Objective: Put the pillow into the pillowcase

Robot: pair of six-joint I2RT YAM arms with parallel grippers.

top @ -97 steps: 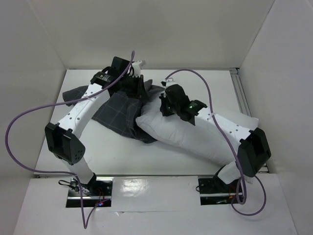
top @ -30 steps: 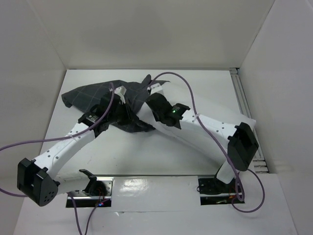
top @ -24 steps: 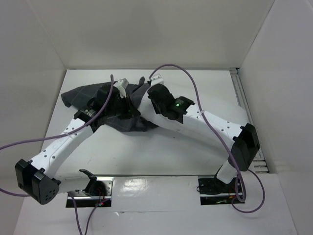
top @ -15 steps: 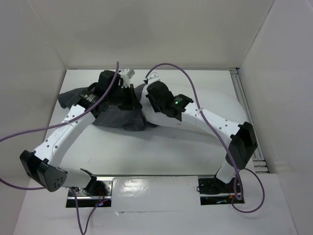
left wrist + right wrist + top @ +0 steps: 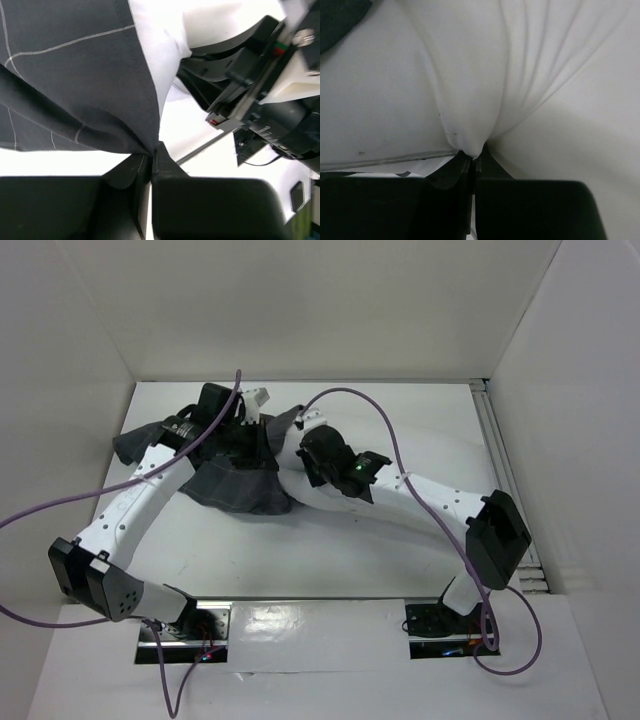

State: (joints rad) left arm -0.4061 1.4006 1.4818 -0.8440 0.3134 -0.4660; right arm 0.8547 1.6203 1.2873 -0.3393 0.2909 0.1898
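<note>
Left wrist view: pinched in left gripper (image 5: 150, 159), hem of limp charcoal grid-checked fabric pillowcase (image 5: 75, 75); in right gripper (image 5: 473, 159), bunched skin of puffy white pillow (image 5: 485, 75). Bare table (image 5: 330, 555) nearside.

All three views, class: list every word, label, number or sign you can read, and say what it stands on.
None is readable.
The pillowcase carries only thin grid lines; the pillow is blank.
A small red-and-green tag on the right arm, left wrist view, is too blurred to read.
</note>
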